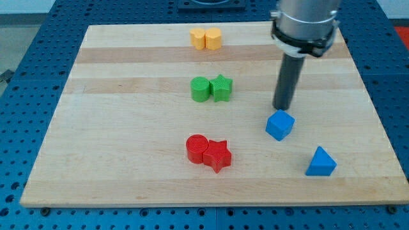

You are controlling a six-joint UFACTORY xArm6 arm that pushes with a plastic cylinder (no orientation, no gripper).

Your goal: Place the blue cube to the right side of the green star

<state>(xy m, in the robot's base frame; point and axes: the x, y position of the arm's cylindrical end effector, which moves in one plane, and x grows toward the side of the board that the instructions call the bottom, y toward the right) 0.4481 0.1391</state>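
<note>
Here, my tip, bare and holding nothing, rests just above the blue cube, which lies well right of and below the green star.

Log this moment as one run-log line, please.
task: blue cube to right of green star | my tip: just above cube, toward view's top | cube: lower right of star, apart | status: not placed

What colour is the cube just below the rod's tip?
Blue. The blue cube sits just below my tip in the camera view.
</note>
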